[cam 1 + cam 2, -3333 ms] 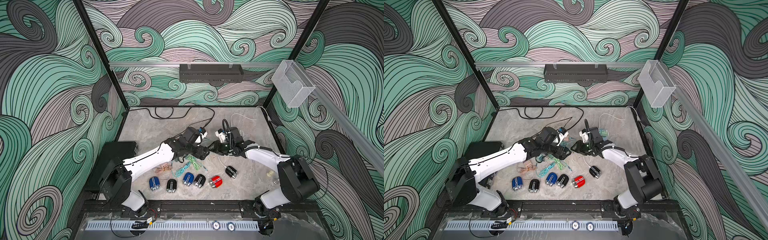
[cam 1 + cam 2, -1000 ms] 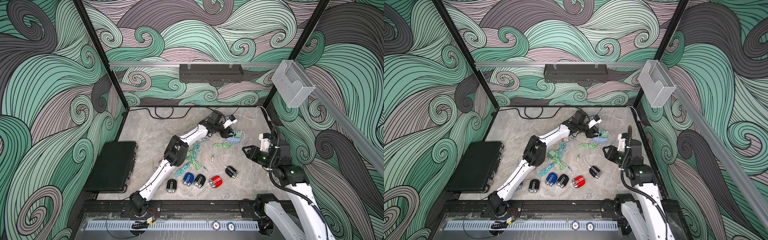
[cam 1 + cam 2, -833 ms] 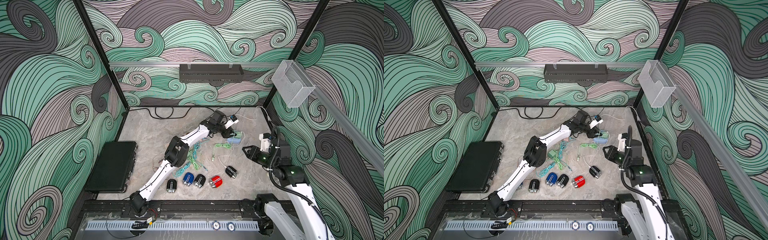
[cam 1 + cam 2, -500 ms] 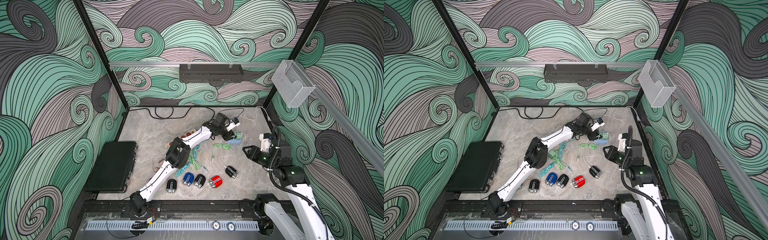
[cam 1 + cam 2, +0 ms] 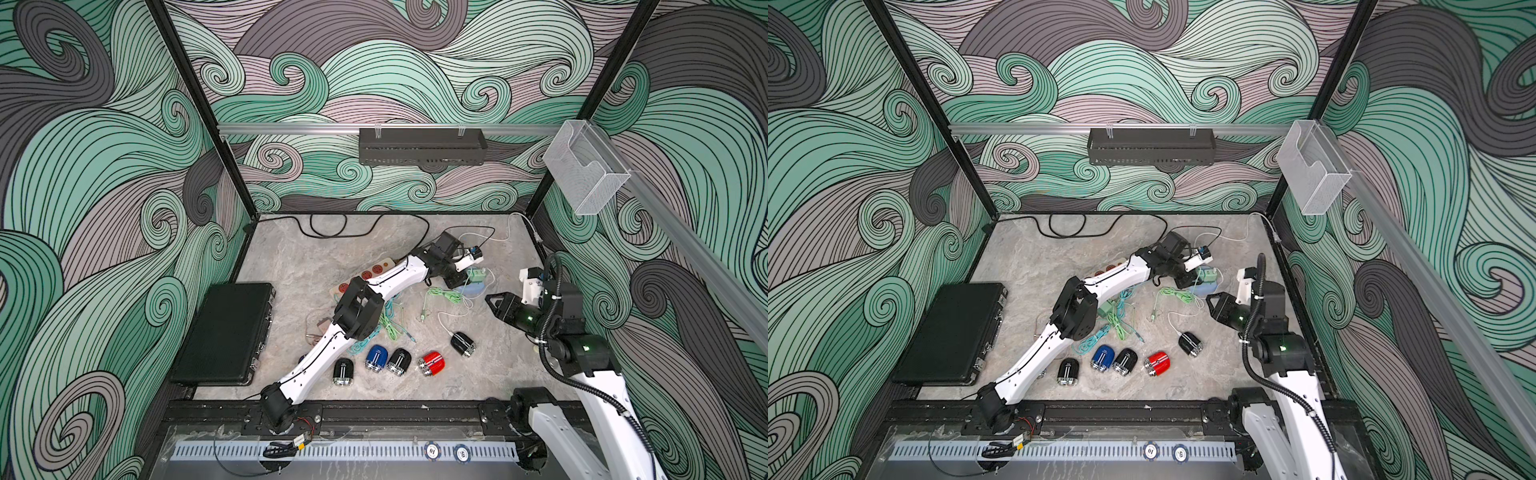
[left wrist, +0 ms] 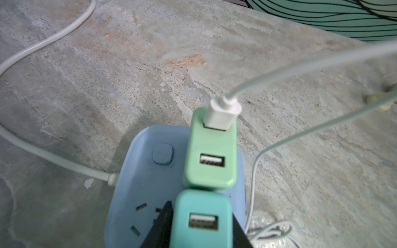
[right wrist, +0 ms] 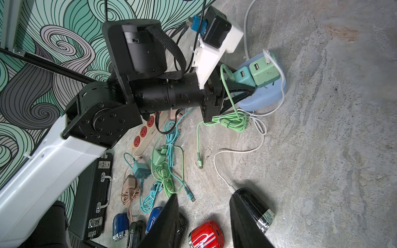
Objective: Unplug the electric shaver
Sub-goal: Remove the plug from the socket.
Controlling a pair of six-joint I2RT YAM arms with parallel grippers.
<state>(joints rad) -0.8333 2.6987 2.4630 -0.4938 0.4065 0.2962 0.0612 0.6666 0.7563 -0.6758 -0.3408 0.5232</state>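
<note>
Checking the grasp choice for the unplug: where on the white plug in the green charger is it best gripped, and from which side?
Probably the white plug's short shell, jaws across its flat faces. Come in facing the green charger's port face, since the plug stands straight out of it; the teal charger crowds the other end.

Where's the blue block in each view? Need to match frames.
Top view: blue block right of centre, toward the back.
Top view: same spot.
Left wrist: close up, under the teal adapter.
Right wrist: just beyond the green cable coil.
Shared landmark: light green adapter standing on the block; the wrist views show its white plug.
</note>
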